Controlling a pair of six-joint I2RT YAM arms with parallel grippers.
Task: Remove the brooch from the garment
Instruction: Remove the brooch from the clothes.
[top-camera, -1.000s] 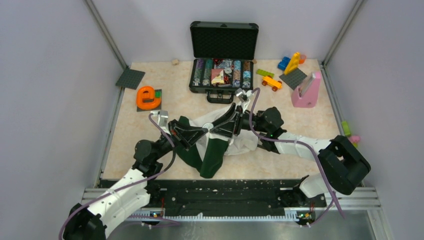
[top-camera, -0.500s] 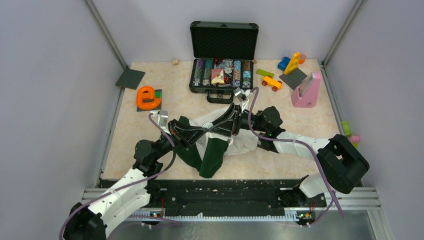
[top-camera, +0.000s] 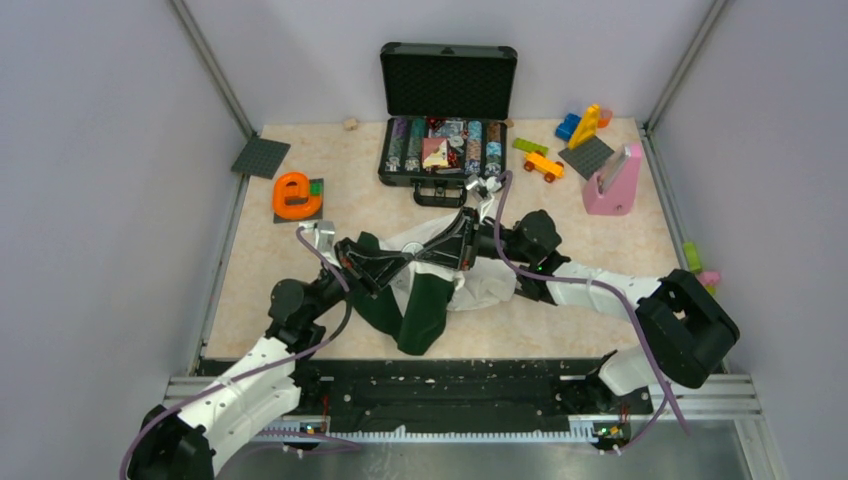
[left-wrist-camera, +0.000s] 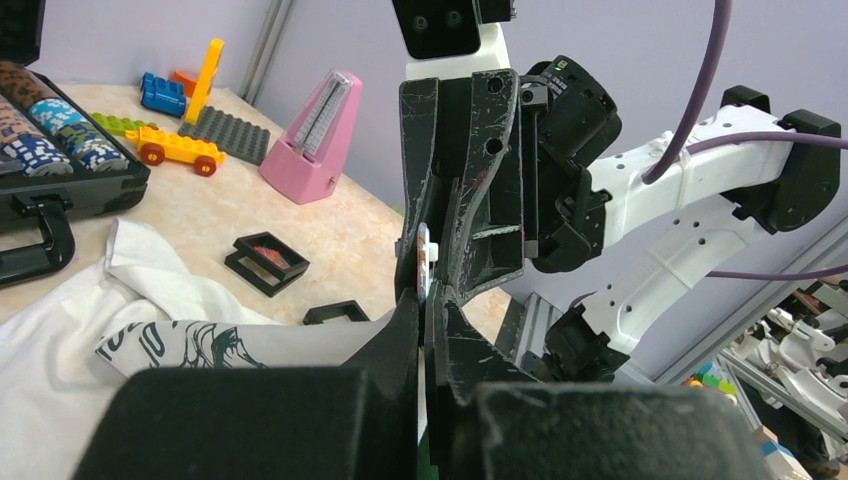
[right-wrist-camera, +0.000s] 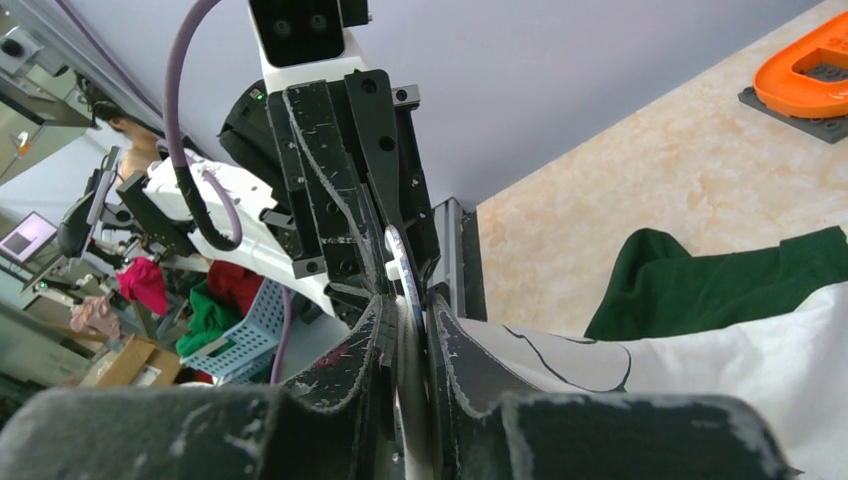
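Status check: the brooch (left-wrist-camera: 423, 265) is pinched right where the two sets of fingertips meet, so both arms basically share it. The left gripper (left-wrist-camera: 425, 305) is fully closed. In its own wrist view the brooch sticks out of the slit between its fingertips, toward 12 o'clock. The right gripper (right-wrist-camera: 405, 315) comes at it from the opposite side. Its fingers are drawn almost together with the same thin piece in the narrow slot between them, so it looks clamped on the brooch too.

Orientation: it's a thin flat thing, and both wrist cameras catch it edge-on. The long axis runs 6 to 12 o'clock in the left wrist view and leans a touch toward 11 o'clock in the right wrist view. The edge looks pale and silvery, with a small reddish patch on the side facing 3 o'clock in the left wrist view. I can't make out the shape of the face in those views.

From the top camera the brooch shows as a small round silvery disc between the fingertips. The meeting point is over the white part of the garment (top-camera: 490, 290), about mid-bench (top-camera: 260, 260). The left gripper reaches in from 8 o'clock and the right gripper from 3 o'clock.
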